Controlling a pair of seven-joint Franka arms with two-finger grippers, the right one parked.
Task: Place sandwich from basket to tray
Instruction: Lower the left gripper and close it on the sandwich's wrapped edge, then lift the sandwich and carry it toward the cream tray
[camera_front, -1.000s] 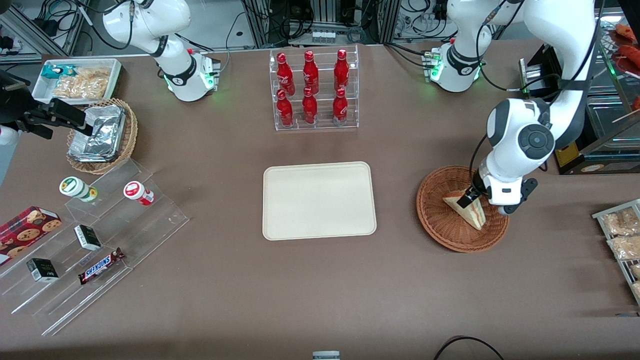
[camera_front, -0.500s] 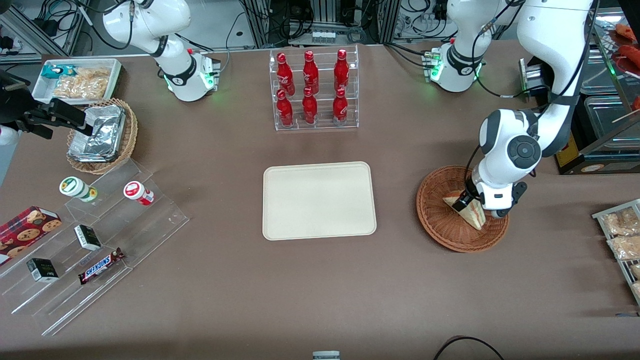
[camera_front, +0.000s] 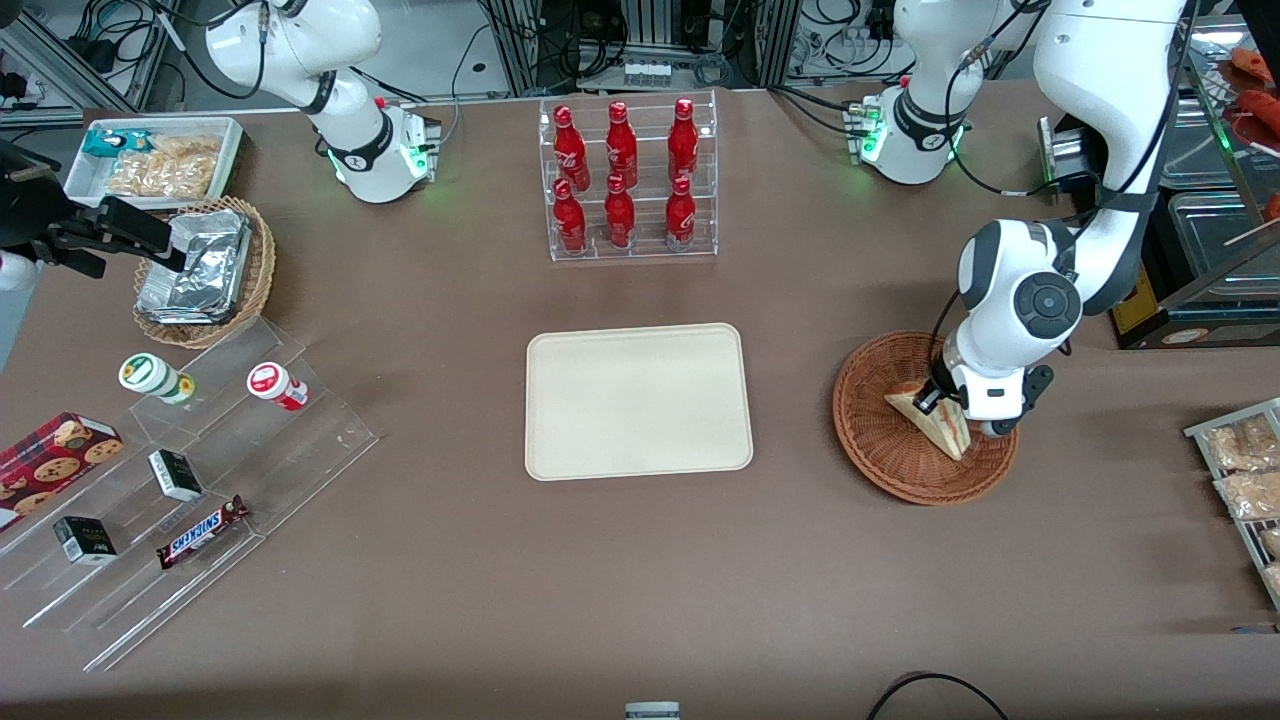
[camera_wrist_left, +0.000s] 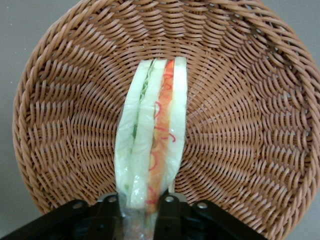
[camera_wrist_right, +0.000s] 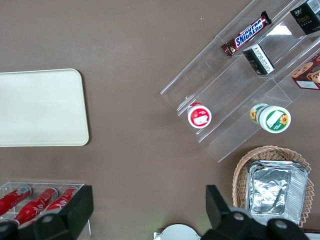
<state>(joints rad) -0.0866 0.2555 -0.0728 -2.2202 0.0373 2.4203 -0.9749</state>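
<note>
Wicker basket (camera_wrist_left: 240, 90); tool (camera_wrist_left: 140, 207) clamping sandwich (camera_wrist_left: 152, 135) edge.

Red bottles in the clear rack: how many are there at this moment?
6, in the clear rack farther from the front camera than the tray: three on its upper tier, three on its lower. None looks hidden. The gripper is at the sandwich in the basket.

A brown table (camera_front: 640, 560) fills the scene; farther from the camera stand metal racks (camera_front: 660, 40) with cables.
</note>
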